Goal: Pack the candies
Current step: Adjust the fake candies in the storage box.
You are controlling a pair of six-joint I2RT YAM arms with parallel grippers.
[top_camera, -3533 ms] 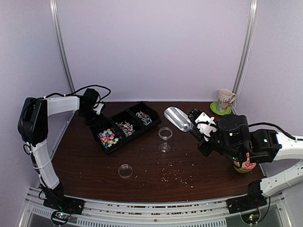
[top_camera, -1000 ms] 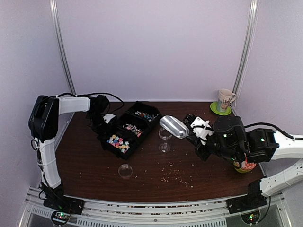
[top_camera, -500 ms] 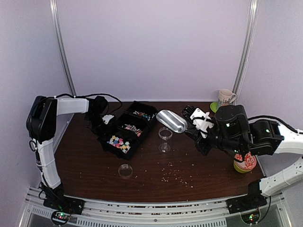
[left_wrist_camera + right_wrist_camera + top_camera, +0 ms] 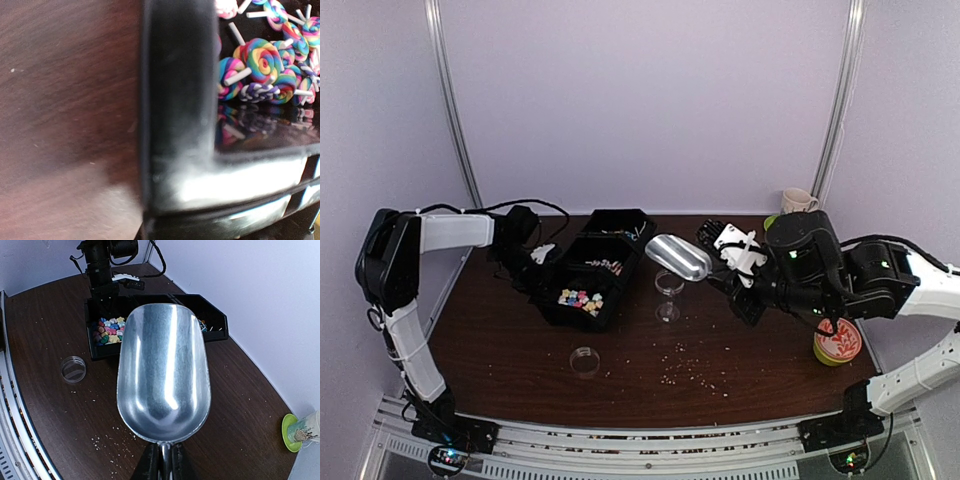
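Observation:
A black three-compartment tray (image 4: 616, 213) sits left of centre. The candies (image 4: 579, 298) are a multicoloured heap in its near compartment, which the right wrist view also shows (image 4: 110, 330). My left gripper (image 4: 538, 255) is shut on the tray's left wall; the left wrist view shows that glossy rim (image 4: 175, 100) up close and swirled lollipop candies (image 4: 262, 60) beyond it. My right gripper (image 4: 161, 462) is shut on the handle of an empty metal scoop (image 4: 162, 375). It holds the scoop (image 4: 678, 257) in the air just right of the tray.
A small clear jar (image 4: 669, 283) stands under the scoop's tip, and a clear lid (image 4: 585, 360) lies nearer the front. Pale crumbs (image 4: 690, 375) are scattered at front centre. A green cup (image 4: 837, 345) stands at the right, and a mug (image 4: 798, 200) on a green coaster at the back right.
The tray has swung round with my left gripper on it, its far end turning toward the back wall. The scoop has moved left and slightly to the front.

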